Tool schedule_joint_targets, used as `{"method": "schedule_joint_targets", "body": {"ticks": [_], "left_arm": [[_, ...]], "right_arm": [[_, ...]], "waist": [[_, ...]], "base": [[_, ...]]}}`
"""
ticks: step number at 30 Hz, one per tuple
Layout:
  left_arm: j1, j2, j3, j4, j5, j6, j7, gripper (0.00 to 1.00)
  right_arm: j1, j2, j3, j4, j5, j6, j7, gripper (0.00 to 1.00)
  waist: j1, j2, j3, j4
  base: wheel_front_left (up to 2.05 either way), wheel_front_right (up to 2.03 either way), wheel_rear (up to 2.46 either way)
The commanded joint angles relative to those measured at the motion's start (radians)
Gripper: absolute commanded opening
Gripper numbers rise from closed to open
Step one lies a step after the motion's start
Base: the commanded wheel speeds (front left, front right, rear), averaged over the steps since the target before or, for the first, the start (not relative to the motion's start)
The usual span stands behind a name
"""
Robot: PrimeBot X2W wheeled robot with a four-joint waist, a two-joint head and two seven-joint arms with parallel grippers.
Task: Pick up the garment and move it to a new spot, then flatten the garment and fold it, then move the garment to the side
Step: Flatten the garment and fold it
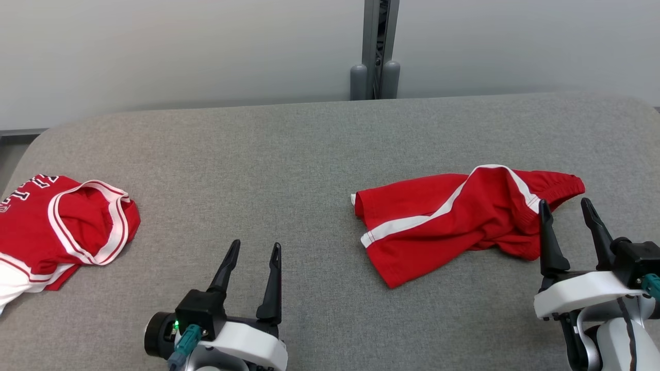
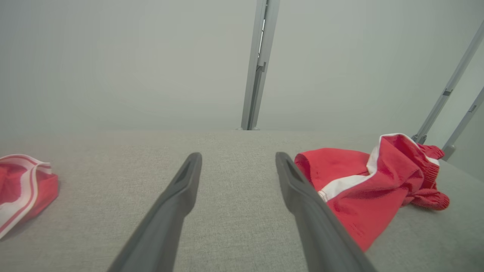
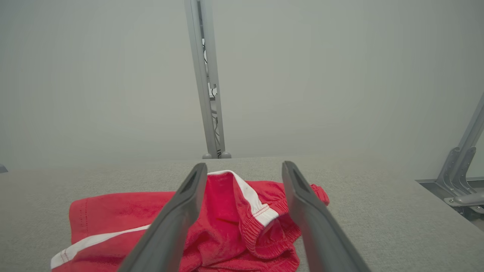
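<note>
The red shorts [image 1: 454, 216] lie bunched on the tabletop [image 1: 289, 154], just by the right gripper [image 1: 564, 205]. Its jaws, and those of the left gripper [image 1: 256, 246], are wide apart, holding nothing. Best to pinch the thick waistband [image 1: 557, 185] and lift slowly.

Red cloth shorts [image 1: 438, 226] with a white side stripe, near the right edge of the speckled grey fabric tabletop [image 1: 289, 154]. Red cloth jersey [image 1: 31, 226] at the left edge, white-striped trim, white lettering.
</note>
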Motion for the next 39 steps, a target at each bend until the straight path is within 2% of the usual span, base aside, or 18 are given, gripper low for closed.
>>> {"method": "schedule_joint_targets", "body": {"ticks": [1,6,15,21,28,34,35,36,37,38,39], "left_arm": [[-0.023,0.004,-0.007,0.013,-0.003,-0.008,-0.001,1.00],[-0.080,0.004,-0.063,0.103,-0.049,-0.045,-0.001,1.00],[-0.242,0.004,-0.205,0.296,-0.223,-0.101,-0.001,1.00],[-0.376,0.005,-0.356,0.401,-0.440,-0.165,0.023,1.00],[-0.459,0.004,-0.468,0.430,-0.600,-0.176,0.017,1.00],[-0.497,0.004,-0.534,0.449,-0.686,-0.182,0.009,1.00],[-0.502,0.003,-0.545,0.452,-0.697,-0.183,0.009,0.96],[-0.507,0.003,-0.555,0.455,-0.709,-0.186,0.007,0.84],[-0.510,0.003,-0.563,0.456,-0.721,-0.188,0.006,0.69],[-0.513,0.003,-0.570,0.457,-0.729,-0.191,0.005,0.46],[-0.517,0.003,-0.578,0.459,-0.737,-0.191,0.003,0.35]], "right_arm": [[-0.011,0.000,-0.004,0.006,-0.007,0.000,-0.004,1.00],[-0.030,0.009,-0.024,0.010,-0.016,0.000,-0.004,1.00],[-0.071,0.026,-0.053,-0.001,-0.026,0.000,-0.004,1.00],[-0.104,0.034,-0.054,-0.004,-0.027,0.000,-0.004,1.00],[-0.116,0.037,-0.053,-0.007,-0.033,0.000,-0.004,1.00],[-0.122,0.038,-0.055,-0.005,-0.034,0.000,-0.004,1.00],[-0.123,0.038,-0.055,-0.004,-0.034,0.000,-0.004,1.00],[-0.122,0.038,-0.056,-0.004,-0.035,0.000,-0.004,1.00],[-0.123,0.038,-0.055,-0.003,-0.033,0.000,-0.004,1.00],[-0.123,0.038,-0.055,-0.002,-0.031,0.000,-0.004,1.00],[-0.124,0.038,-0.054,-0.001,-0.029,0.000,-0.004,1.00]], "waist": [[0.0000,0.0000,0.014,-0.003],[0.0000,0.0000,0.061,-0.013],[0.0000,0.0000,0.145,-0.042],[0.0000,0.0000,0.204,-0.073],[0.0000,0.0000,0.237,-0.091],[0.0000,0.0000,0.246,-0.097],[0.0000,0.0000,0.246,-0.097],[0.0000,0.0000,0.246,-0.098],[0.0000,0.0000,0.246,-0.098],[0.0000,0.0000,0.247,-0.097],[0.0000,0.0000,0.247,-0.097]], "base": [[0.00,0.00,0.00],[0.00,0.00,0.00],[0.00,0.00,0.00],[0.00,0.00,0.00],[0.00,0.00,0.00],[0.00,0.00,0.00],[0.00,0.00,0.00],[0.00,0.00,0.00],[0.00,0.00,0.00],[0.00,0.00,0.00],[0.00,0.00,0.00]]}}
